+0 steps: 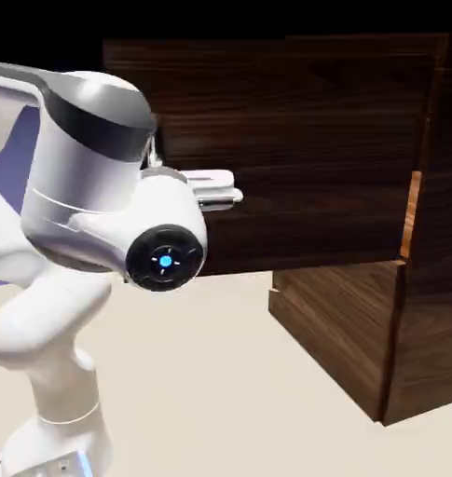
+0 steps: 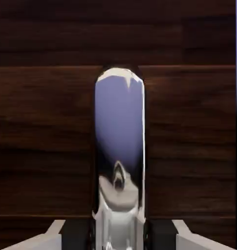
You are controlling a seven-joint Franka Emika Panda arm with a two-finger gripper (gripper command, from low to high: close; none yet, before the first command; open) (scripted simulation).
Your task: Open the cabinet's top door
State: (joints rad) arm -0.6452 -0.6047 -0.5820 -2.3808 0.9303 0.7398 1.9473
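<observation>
Pale floor spreads below us, while the top door stands swung out before our hand, its silver handle pinched between the gripper's closed-in fingers, presumably for a firm pull away from the cabinet beyond.

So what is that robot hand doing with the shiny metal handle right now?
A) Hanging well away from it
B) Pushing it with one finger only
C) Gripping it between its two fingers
C: in the hand view the silver handle stands between the two dark finger pads, one close against each side.
</observation>
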